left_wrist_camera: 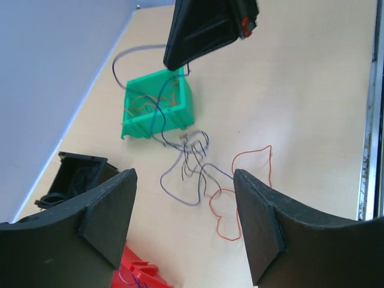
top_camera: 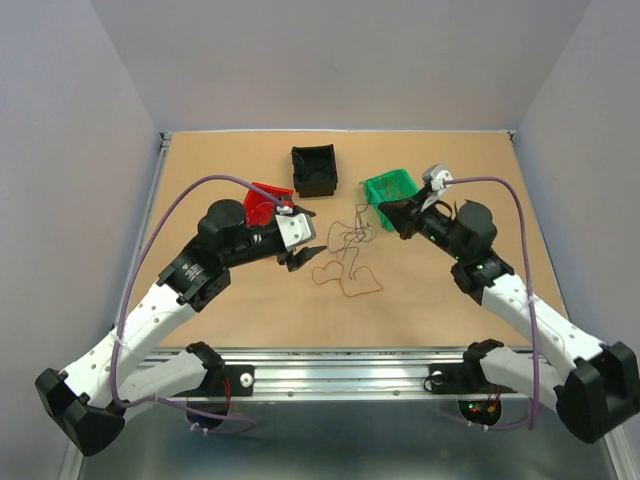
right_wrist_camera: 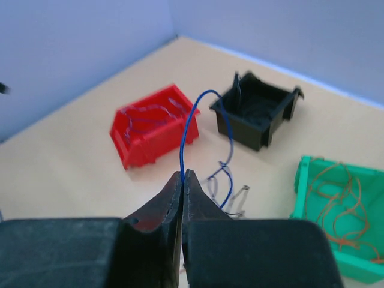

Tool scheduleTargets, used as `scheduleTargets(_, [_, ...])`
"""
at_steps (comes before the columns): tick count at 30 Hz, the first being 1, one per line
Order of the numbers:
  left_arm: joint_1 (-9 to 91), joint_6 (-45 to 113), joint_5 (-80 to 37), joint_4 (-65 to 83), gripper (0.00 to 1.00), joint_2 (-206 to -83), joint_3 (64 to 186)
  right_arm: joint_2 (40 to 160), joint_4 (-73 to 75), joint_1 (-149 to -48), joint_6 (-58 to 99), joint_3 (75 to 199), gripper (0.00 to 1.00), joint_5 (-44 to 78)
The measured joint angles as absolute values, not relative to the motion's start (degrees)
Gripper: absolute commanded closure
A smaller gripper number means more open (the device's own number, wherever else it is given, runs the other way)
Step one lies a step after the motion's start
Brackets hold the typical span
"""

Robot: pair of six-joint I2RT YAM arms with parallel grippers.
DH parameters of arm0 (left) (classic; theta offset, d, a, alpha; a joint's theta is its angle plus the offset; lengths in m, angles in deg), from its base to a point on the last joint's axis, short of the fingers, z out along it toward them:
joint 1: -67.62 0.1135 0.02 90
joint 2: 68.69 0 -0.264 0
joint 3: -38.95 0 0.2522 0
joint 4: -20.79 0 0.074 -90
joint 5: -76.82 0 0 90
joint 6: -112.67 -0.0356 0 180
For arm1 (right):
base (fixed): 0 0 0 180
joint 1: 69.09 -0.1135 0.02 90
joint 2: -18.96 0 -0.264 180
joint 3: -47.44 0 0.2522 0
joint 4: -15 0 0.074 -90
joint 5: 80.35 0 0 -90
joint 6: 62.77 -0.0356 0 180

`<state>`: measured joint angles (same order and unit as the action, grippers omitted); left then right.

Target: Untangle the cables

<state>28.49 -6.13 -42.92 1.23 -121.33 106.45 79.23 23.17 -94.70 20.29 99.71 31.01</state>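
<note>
The tangle of hair-thin orange, purple and dark cables [left_wrist_camera: 191, 157] is lying just beside the green plastic bin [left_wrist_camera: 157, 122]. The right gripper [right_wrist_camera: 182, 175] is pinching 1 thin blue wire [right_wrist_camera: 191, 123] arcing up from that tangle. The left gripper [left_wrist_camera: 183, 180] is hovering spread wide - holding nothing - across the tangle from the bin.

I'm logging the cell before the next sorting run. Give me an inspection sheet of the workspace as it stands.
Surface: tan tabletop, no spills seen.
Job's things: cables tangled mid-table; a reddish loop lies on the near side; a blue wire arches up from the tangle.
Clutter: red bin with purplish wires, green bin with orange wires, black bin, contents unclear.
Grippers: left gripper open beside the tangle, holding nothing; right gripper shut on the blue wire.
Cables: lavender arm cables arch over both arms.
Surroundings: plain walls; metal rail along the near edge.
</note>
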Motion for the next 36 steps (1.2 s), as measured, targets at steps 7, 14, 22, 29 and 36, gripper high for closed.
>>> scheduleTargets(7, [28.49, -5.04, -42.11, 4.77, 0.21, -126.95, 108.94, 71.75, 25.95, -95.86, 16.74, 100.69, 0.99, 34.60])
scheduleTargets(14, [28.64, -2.61, -43.64, 10.56, 0.19, -132.65, 110.93, 75.84, 23.83, -96.95, 16.42, 105.37, 0.99, 38.86])
scheduleTargets(22, [28.64, -0.78, -47.01, 20.61, 0.19, -140.37, 113.44, 75.29, 24.66, -96.99, 15.32, 106.26, 0.99, 42.07])
scheduleTargets(29, [28.64, -0.10, -44.34, 25.68, 0.43, -148.39, 113.09, 75.25, 25.88, -97.06, 14.30, 106.37, 1.00, 44.39])
scheduleTargets(36, [28.64, 0.25, -41.85, 24.81, 1.00, -156.96, 114.36, 75.12, 26.19, -97.30, 13.82, 106.39, 0.86, 44.26])
